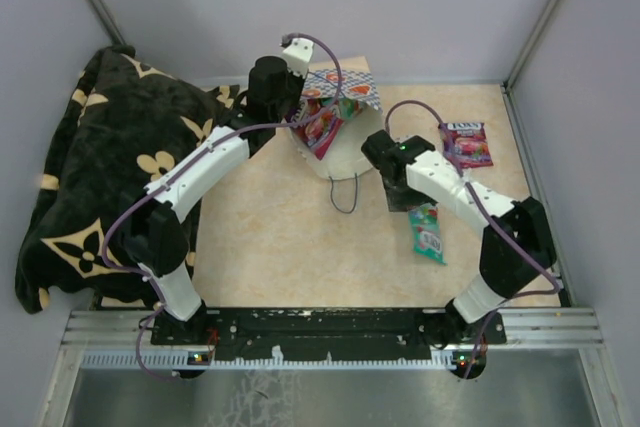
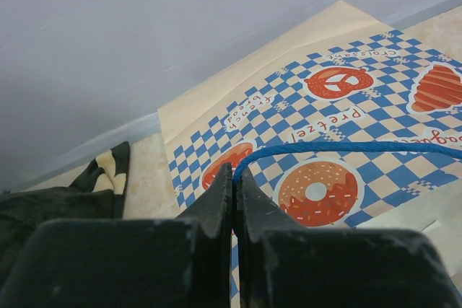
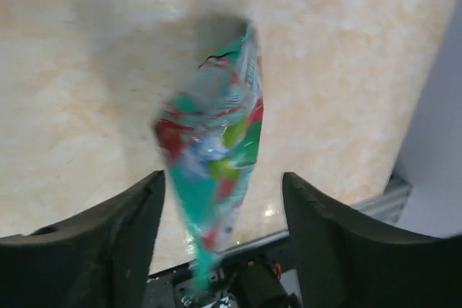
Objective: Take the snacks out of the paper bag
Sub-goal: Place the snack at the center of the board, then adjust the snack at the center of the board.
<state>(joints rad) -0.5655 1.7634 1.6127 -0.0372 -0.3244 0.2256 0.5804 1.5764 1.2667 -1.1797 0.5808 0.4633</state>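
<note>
At the back of the tabletop (image 1: 270,237) sits the paper bag (image 1: 338,155), with pink and green packets (image 1: 322,127) showing at its mouth. The left hand (image 2: 232,171) is pinched tight on the bag's blue string handle (image 2: 346,148). The right hand (image 3: 222,178) stands wide, with a blurred teal packet (image 3: 215,156) between its parted fingers. A purple-pink packet (image 1: 467,143) lies on the tabletop near the right wall.

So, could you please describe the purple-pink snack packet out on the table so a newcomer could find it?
Start at the beige tabletop, right of the checkered cream paper bag. Near the far right corner lies a glossy purple-pink packet. Unlike the teal packet closer to the front, it is pink with a white logo.
</note>
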